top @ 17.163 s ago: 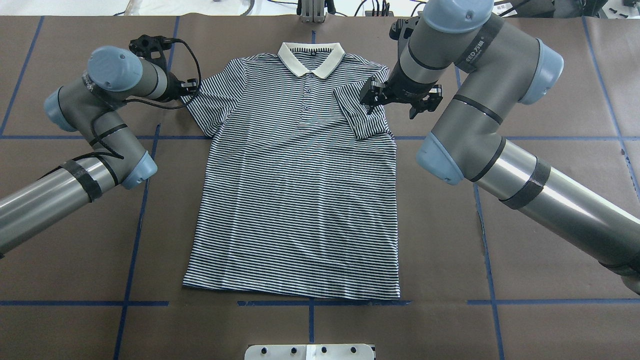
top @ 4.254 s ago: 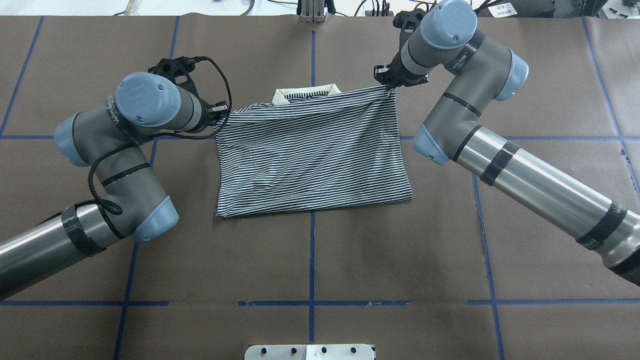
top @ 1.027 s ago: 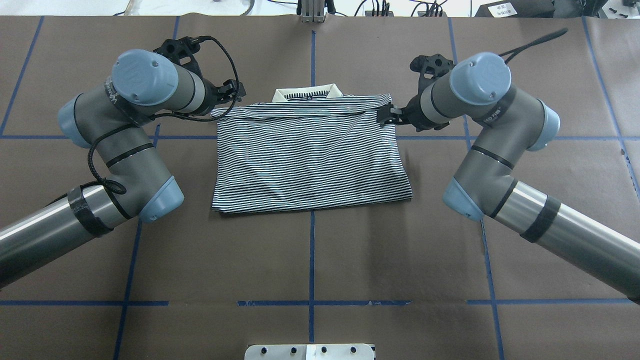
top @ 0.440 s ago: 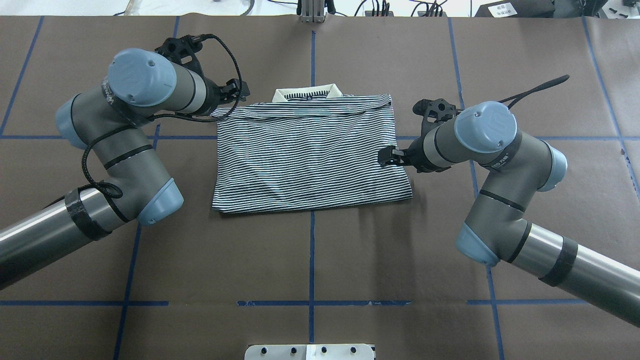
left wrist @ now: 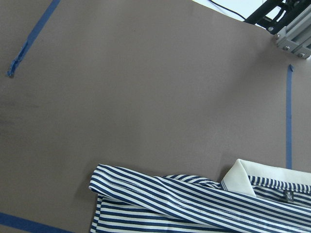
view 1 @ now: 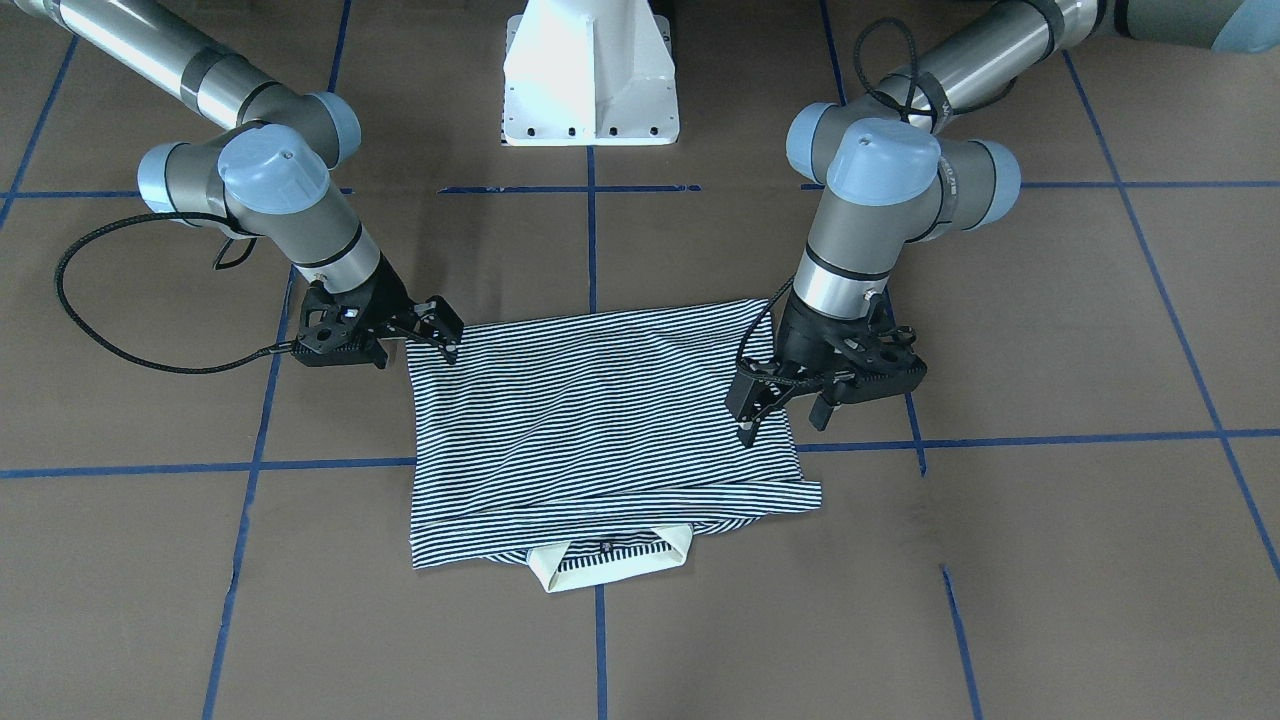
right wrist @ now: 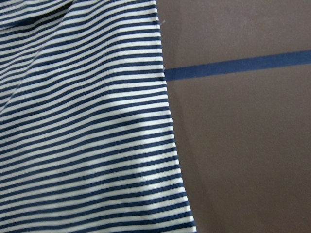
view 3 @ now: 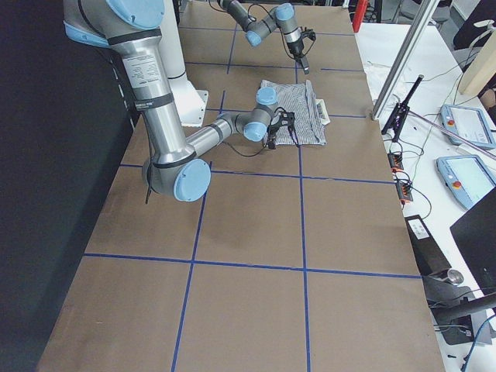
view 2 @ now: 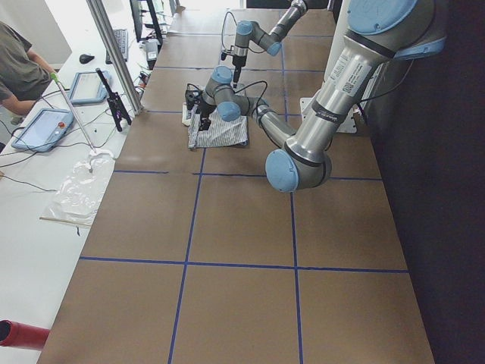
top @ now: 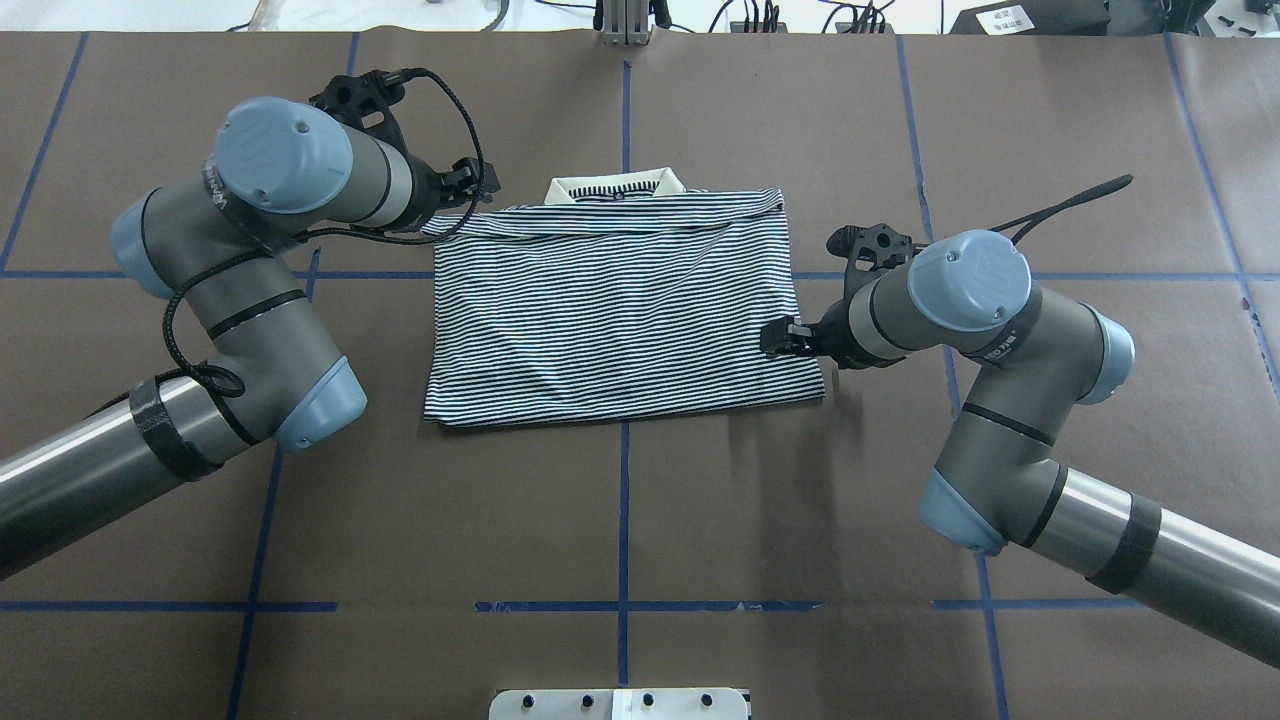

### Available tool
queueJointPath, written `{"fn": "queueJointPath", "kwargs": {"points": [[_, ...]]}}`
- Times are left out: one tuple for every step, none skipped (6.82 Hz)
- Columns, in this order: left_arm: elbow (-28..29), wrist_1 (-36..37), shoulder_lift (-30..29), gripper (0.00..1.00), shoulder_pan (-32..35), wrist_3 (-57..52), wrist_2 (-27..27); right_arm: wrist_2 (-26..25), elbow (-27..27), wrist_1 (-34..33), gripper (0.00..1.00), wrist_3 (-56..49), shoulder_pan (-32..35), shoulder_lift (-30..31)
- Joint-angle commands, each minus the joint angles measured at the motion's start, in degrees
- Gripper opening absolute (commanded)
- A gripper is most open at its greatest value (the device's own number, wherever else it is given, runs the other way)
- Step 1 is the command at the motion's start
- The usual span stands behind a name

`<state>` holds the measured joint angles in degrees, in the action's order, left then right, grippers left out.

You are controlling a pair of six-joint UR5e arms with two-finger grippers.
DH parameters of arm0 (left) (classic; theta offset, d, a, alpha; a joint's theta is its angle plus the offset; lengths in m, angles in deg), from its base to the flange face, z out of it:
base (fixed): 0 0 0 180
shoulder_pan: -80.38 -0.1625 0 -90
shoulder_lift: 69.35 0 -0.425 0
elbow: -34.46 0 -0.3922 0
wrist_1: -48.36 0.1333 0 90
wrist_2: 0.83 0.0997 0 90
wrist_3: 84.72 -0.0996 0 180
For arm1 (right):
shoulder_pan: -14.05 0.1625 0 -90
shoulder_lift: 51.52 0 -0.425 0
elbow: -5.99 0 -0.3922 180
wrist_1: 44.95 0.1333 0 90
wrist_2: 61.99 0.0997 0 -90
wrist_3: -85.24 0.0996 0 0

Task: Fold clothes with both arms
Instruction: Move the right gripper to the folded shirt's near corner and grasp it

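Since a second ago our right gripper [top: 768, 338] has moved a little along the right edge of the polo shirt [top: 610, 320] toward the near fold. The left gripper [view 1: 782, 412] has kept its place by the far-left corner.

Around the work we see a brown-covered table [top: 800, 520] marked with blue tape lines [top: 623, 500]. The white pedestal [view 1: 590, 70] stands on the robot's side, and a white plate [top: 620, 703] sits at that same edge. At the far side a person [view 2: 19, 64] sits at a white bench [view 2: 30, 227]. The left arm [top: 250, 290] bends just beside the shirt's left edge. The right arm [top: 1000, 330] reaches in from the right, its wrist over the shirt's right border.

The shirt lies flat, folded in half across the centre tape line, the fold toward the robot. Its cream collar [top: 608, 186] pokes out past the hem on the far side.

Both grippers have their fingers spread and hold nothing. The right one hangs over the right edge near the fold corner, and the left one hangs above the hem corner beside the collar.
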<state>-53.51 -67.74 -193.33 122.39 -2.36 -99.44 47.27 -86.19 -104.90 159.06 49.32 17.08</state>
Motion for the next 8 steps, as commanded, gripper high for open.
{"fn": "queueJointPath", "kwargs": {"points": [[0.0, -0.1, 0.1, 1.00, 0.0, -0.2, 0.0, 0.7, -0.1, 0.0, 0.40, 0.0, -0.3, 0.1], [0.1, -0.1, 0.1, 1.00, 0.0, -0.2, 0.0, 0.8, -0.2, -0.1, 0.07, -0.1, -0.5, 0.0], [0.1, -0.1, 0.1, 1.00, 0.0, -0.2, 0.0, 0.7, -0.4, -0.1, 0.00, -0.1, -0.6, 0.1], [0.1, -0.1, 0.1, 1.00, 0.0, -0.2, 0.0, 0.7, -0.4, -0.1, 0.00, -0.1, -0.8, 0.3], [0.0, -0.1, 0.1, 1.00, 0.0, -0.2, 0.0, 0.8, -1.7, 0.0, 0.00, -0.1, -0.8, 1.0], [-0.1, 0.0, 0.1, 1.00, 0.0, -0.2, 0.0, 0.9, -4.0, 0.0, 0.00, -0.1, -0.8, 3.1], [-0.1, 0.0, 0.0, 1.00, 0.0, -0.1, 0.0, 0.9, -6.8, 0.0, 0.00, -0.1, -1.1, 5.8], [-0.5, 0.1, -0.1, 1.00, 0.0, 0.0, 0.0, 0.9, -9.2, 0.0, 0.00, -0.1, -2.4, 9.1]]}}
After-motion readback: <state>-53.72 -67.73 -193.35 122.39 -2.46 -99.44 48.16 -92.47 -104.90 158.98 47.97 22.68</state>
